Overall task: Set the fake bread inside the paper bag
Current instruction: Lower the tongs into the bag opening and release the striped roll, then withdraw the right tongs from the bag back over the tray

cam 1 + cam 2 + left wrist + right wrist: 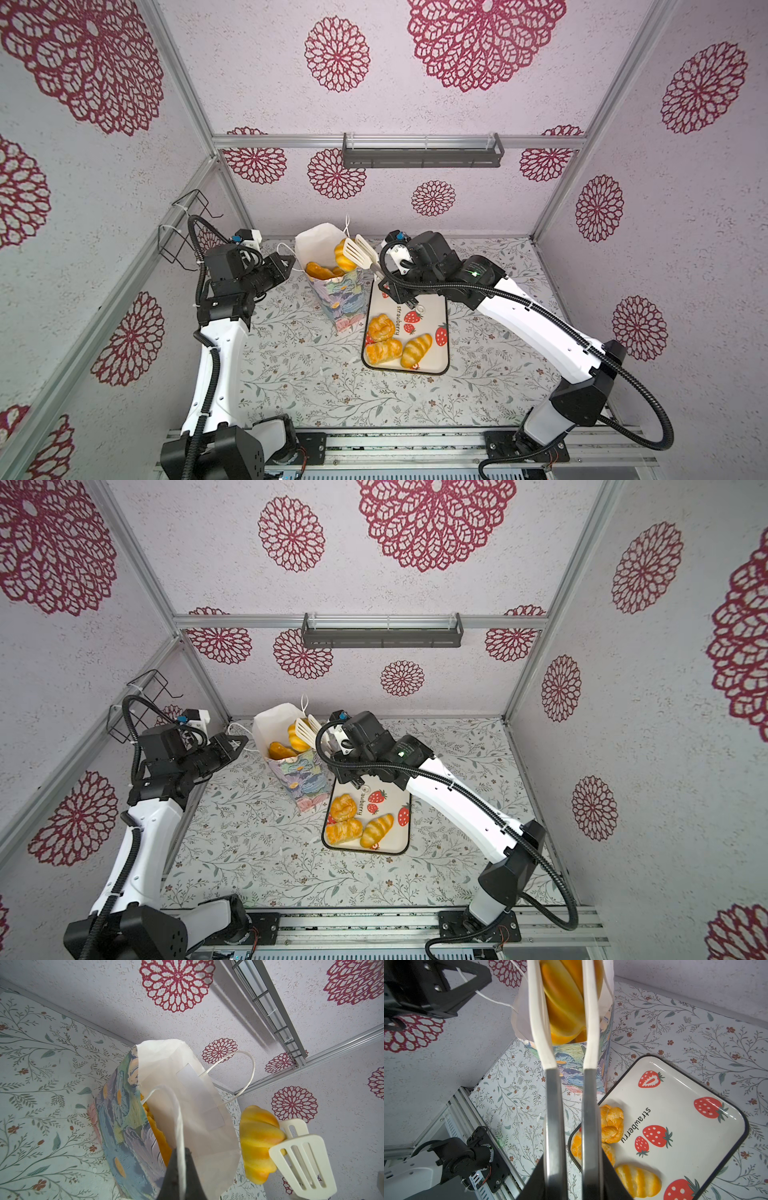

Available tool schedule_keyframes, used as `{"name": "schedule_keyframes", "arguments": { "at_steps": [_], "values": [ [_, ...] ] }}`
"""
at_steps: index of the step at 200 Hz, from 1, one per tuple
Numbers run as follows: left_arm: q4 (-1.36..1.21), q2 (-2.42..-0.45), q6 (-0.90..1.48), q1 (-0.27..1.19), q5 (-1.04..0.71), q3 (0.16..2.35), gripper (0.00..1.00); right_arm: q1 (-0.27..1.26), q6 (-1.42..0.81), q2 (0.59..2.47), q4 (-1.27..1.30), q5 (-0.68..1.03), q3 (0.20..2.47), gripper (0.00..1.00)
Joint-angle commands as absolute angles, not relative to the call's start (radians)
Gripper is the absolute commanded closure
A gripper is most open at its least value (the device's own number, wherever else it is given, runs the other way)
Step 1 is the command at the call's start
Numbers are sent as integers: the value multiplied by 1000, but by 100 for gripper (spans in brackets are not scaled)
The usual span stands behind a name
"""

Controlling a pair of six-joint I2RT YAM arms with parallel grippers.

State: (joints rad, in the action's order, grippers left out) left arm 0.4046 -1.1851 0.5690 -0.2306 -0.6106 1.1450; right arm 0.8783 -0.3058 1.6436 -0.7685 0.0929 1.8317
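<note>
The paper bag point(332, 291) point(297, 781) stands upright left of the tray's far half, its mouth open and white inside. My left gripper point(289, 262) point(180, 1150) is shut on its white cord handle point(179, 1118), left of the bag. My right gripper point(385, 286) point(574, 1157) is shut on the metal arms of the tongs point(360, 254) point(552, 1115). Between their white slotted blades sits a fake bread roll point(341, 253) point(257, 1138) point(564, 1001), at the bag's mouth near its right rim. Another bread point(320, 271) lies inside the bag.
A white strawberry-printed tray point(428, 307) point(675, 1088) lies right of the bag with three breads at its near end point(381, 326) point(383, 351) point(416, 350). A black wire basket point(183, 232) hangs on the left wall and a grey shelf point(422, 156) on the back wall.
</note>
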Motion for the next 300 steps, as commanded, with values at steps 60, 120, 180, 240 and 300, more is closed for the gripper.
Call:
{"name": "schedule_keyframes", "arguments": {
  "at_steps": [60,120,180,240,300],
  "values": [
    [385,-1177,566,-230,-613,1138,100,882,-287,1680,-699,120,1917,54],
    [385,-1177,565,-230,-612,1138,100,882,-288,1677,-701,111,1927,49],
    [392,-1181,563,-231,-606,1141,100,883,-301,1610,-721,77,1875,49],
    [396,-1177,564,-231,-599,1140,100,881,-342,1489,-733,28,1711,49],
    [400,-1175,563,-231,-589,1140,100,882,-414,1374,-763,1,1548,49]
  ]
}}
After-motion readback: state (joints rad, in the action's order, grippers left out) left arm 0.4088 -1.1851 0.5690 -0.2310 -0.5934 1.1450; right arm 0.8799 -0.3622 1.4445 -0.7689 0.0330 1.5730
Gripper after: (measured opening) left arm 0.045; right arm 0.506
